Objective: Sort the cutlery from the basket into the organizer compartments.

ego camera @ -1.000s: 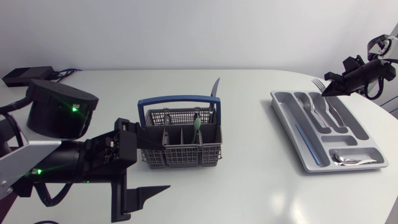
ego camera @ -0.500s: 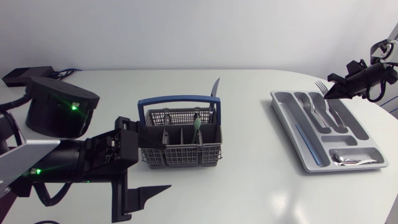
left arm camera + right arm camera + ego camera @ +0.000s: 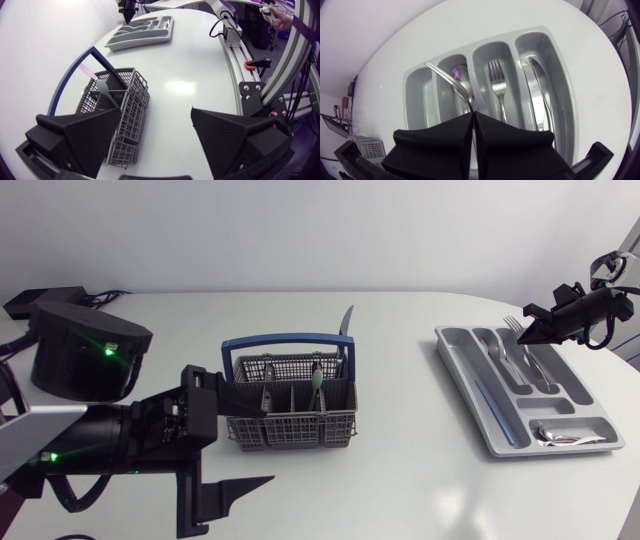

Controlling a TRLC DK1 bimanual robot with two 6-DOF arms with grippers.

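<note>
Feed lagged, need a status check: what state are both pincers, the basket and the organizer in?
Organizer: flat, partly filled.
Basket: upright, holding cutlery.
Fork: gripped, above organizer.
Left pincer: open, empty.
Right pincer: shut on fork.

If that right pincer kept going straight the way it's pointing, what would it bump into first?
Likely the grey organizer: the right pincer, shut on a fork, points down into it, toward the compartment holding a spoon. The fork's tip would touch first, though depth is unclear.
</note>
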